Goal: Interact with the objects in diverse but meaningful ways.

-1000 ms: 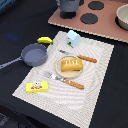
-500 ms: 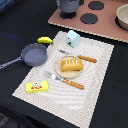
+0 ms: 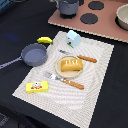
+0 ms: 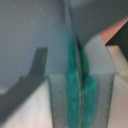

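Observation:
In the exterior view an orange-brown bread loaf [image 3: 71, 64] lies on a small pale plate [image 3: 62, 73] in the middle of a striped placemat [image 3: 95, 95]. A yellow banana [image 3: 45, 40] and a pale blue carton [image 3: 73, 38] sit at the mat's far edge. A dark grey frying pan [image 3: 34, 54] lies off the mat on the exterior view's left. A flat yellow box [image 3: 38, 87] lies at the mat's near left corner. My gripper just shows at the top edge of the exterior view. In the wrist view my gripper [image 4: 79, 60] fills the picture, its teal pads [image 4: 75, 80] closed on the thin wall of the grey pot.
A toy knife [image 3: 80, 57] and a fork [image 3: 65, 80], both orange-handled, flank the plate. A pink stove top [image 3: 107, 25] with dark burners lies at the back, with a grey pot [image 3: 67, 6] at its left and another pot [image 3: 123, 16] at its right.

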